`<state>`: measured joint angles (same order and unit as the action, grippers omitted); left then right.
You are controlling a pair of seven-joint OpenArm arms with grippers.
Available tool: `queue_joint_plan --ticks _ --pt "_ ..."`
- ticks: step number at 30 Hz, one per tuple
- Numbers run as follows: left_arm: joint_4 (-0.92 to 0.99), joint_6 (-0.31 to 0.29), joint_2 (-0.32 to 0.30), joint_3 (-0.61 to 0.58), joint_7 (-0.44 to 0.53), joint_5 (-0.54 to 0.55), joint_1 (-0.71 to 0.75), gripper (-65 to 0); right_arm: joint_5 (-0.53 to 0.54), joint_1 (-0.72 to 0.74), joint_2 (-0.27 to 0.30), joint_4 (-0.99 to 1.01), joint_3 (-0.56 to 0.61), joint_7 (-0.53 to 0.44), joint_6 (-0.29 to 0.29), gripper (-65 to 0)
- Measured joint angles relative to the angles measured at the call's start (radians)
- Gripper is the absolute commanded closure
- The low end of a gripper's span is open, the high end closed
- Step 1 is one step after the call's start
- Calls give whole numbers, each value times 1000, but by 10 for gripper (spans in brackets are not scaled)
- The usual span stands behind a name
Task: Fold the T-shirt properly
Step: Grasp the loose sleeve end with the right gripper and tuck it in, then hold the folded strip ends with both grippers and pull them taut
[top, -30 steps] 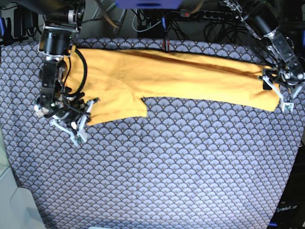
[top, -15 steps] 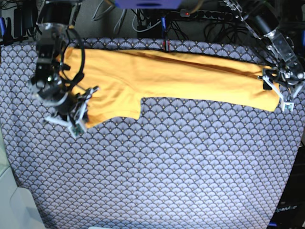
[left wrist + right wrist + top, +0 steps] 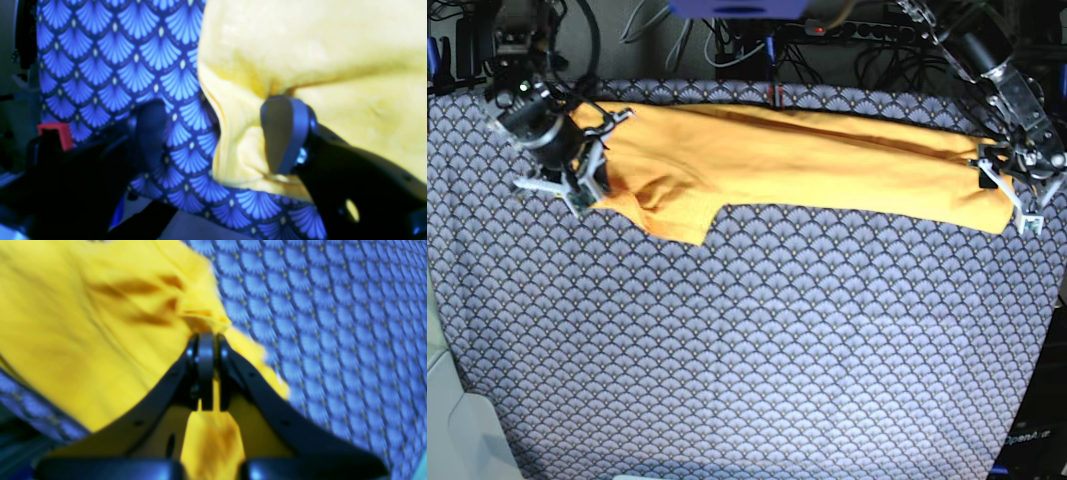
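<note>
The yellow-orange T-shirt [image 3: 807, 165] lies as a long band along the far side of the table. My right gripper [image 3: 579, 172], at the left of the base view, is shut on the shirt's sleeve end and holds it raised. In the right wrist view the fingertips [image 3: 206, 343] pinch a bunched fold of the shirt [image 3: 83, 330]. My left gripper [image 3: 1010, 197] is at the shirt's other end. In the left wrist view it [image 3: 215, 133] is open, with the shirt's edge [image 3: 233, 133] between its jaws and one pad [image 3: 278, 133] against the cloth.
The blue-grey fan-patterned tablecloth [image 3: 777, 340] covers the whole table. Cables and a power strip [image 3: 827, 28] run behind the far edge. A white object [image 3: 457, 430] sits at the near left corner. The table's right edge is close to my left gripper.
My right gripper has moved toward the far left corner with the sleeve end, dragging that part of the shirt back from the near side. The left arm has not moved.
</note>
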<state>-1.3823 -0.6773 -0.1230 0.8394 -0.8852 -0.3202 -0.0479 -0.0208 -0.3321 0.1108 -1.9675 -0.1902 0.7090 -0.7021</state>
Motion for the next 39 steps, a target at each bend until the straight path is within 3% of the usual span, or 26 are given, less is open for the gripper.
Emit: queue_joint_plan --ticks 10,13,17,20,33,39 --pt "0 0 -2 -3 0 0 1 -458 5 -142 3 0 -110 -199 0 0" --pt "0 0 -2 -3 0 1 2 -458 88 -195 43 0 -113 -253 1 0" --pt "1 1 -1 -2 6 3 3 -458 206 -257 124 5 -120 -246 -1 0" --pt "2 0 -2 -2 6 1 3 -458 255 -253 147 20 -120 -254 0 0" --pt "2 0 -2 1 6 4 3 -460 261 -250 150 62 -118 -251 0 0" --pt "5 -7 -16 0 3 15 5 -461 259 -173 151 216 -117 -251 0 0"
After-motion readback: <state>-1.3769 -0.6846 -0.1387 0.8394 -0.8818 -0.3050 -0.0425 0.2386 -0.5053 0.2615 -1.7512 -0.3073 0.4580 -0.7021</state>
